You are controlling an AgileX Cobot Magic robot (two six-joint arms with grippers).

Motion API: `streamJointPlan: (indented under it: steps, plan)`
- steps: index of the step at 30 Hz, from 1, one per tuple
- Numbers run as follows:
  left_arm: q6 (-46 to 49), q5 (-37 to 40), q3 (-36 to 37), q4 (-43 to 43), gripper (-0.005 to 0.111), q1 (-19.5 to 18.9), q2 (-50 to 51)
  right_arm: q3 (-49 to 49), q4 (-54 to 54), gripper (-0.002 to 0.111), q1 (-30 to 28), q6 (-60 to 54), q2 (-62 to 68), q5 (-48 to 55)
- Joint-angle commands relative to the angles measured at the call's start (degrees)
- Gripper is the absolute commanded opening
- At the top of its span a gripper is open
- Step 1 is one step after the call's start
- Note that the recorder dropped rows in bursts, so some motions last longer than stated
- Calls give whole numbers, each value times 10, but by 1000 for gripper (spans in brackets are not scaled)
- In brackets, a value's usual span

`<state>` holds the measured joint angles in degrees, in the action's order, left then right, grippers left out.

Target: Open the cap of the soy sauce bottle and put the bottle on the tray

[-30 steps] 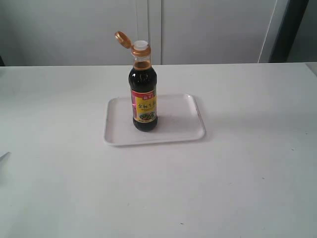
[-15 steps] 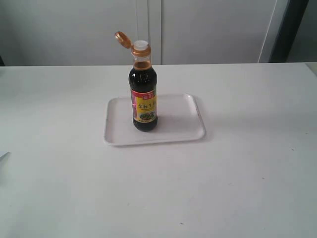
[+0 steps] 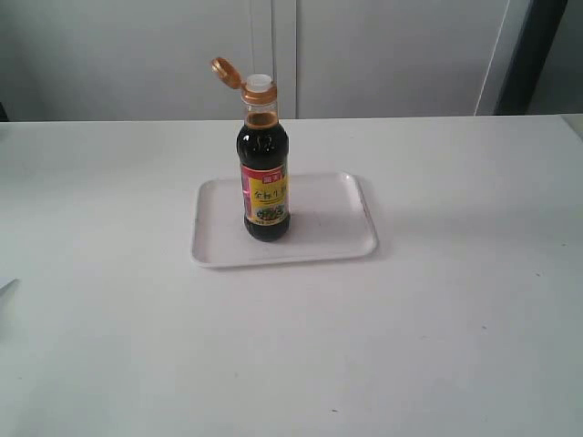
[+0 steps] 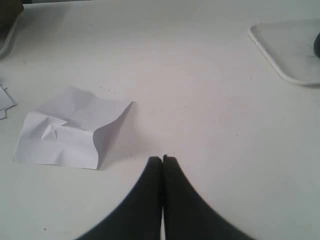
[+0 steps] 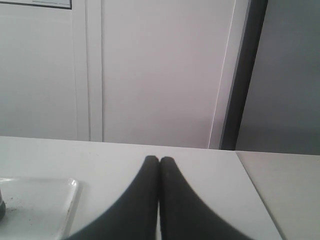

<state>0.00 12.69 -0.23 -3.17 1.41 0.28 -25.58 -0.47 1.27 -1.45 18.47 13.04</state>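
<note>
The soy sauce bottle (image 3: pixel 265 173) stands upright on the white tray (image 3: pixel 328 232) in the middle of the table. Its orange-brown cap (image 3: pixel 224 72) is flipped open to the left, leaving the white spout (image 3: pixel 259 86) bare. Neither gripper shows in the exterior view. In the left wrist view my left gripper (image 4: pixel 162 159) is shut with nothing in it, above bare table, with a corner of the tray (image 4: pixel 285 50) far off. My right gripper (image 5: pixel 159 160) is shut and empty too, and a tray corner (image 5: pixel 40 202) lies to its side.
A crumpled sheet of white paper (image 4: pixel 70 127) lies on the table near the left gripper. A light wall with a dark vertical post (image 5: pixel 245 75) stands behind the table. The table's edge (image 5: pixel 255 190) runs close to the right gripper.
</note>
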Motion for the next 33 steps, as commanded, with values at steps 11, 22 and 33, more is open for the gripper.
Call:
streamJointPlan:
  steps: [11, 22, 33]
  plan:
    - [0, 2, 2, -6, 0, -2, -3, 4, 0, 0, -3, 2, -3, -9]
    - [0, 2, 2, -6, 0, -2, -3, 99, -10, 0, -3, 2, -68, -17]
    - [0, 2, 2, -6, 0, -2, -3, 216, -10, 0, -3, 2, -185, 8]
